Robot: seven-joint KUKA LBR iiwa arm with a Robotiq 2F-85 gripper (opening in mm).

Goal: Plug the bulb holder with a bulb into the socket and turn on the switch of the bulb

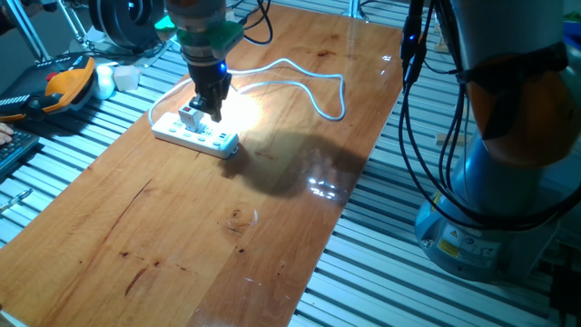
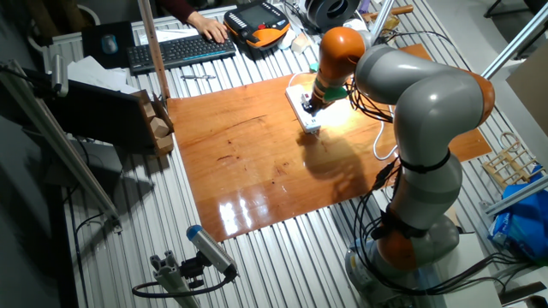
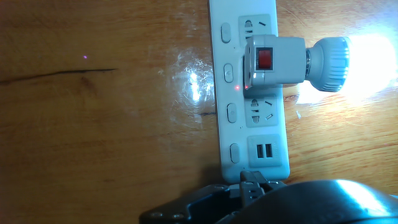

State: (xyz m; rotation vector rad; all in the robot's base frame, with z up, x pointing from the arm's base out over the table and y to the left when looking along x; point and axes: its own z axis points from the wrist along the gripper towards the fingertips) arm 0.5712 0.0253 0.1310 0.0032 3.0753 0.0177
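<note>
The bulb holder (image 3: 273, 62) sits plugged into the socket (image 3: 249, 93), on the second outlet from the far end in the hand view. Its red switch (image 3: 265, 59) faces up on the square face. The bulb (image 3: 367, 59) points sideways off the strip and is lit, throwing a bright patch on the wood.

You see the socket lying flat near the far left corner of the bench (image 1: 227, 227), with its white cable (image 1: 309, 86) looping across the top toward the right. In the hand view two USB ports show near the strip's close end.

The claw (image 1: 211, 102) hangs just above the bulb holder in one fixed view. Its fingers are fully shut, and nothing is seen between them. In the hand view only a dark edge of it appears at the bottom.

The bench top is glossy reddish wood with dark grain streaks and glare spots. It rests on a ribbed metal frame (image 1: 381, 272). Behind it lie a keyboard (image 2: 180, 51), an orange-and-black pendant (image 2: 257, 21) and a person's hand (image 2: 210, 27). The arm's grey and orange base (image 2: 411, 231) stands at the bench's right side.
</note>
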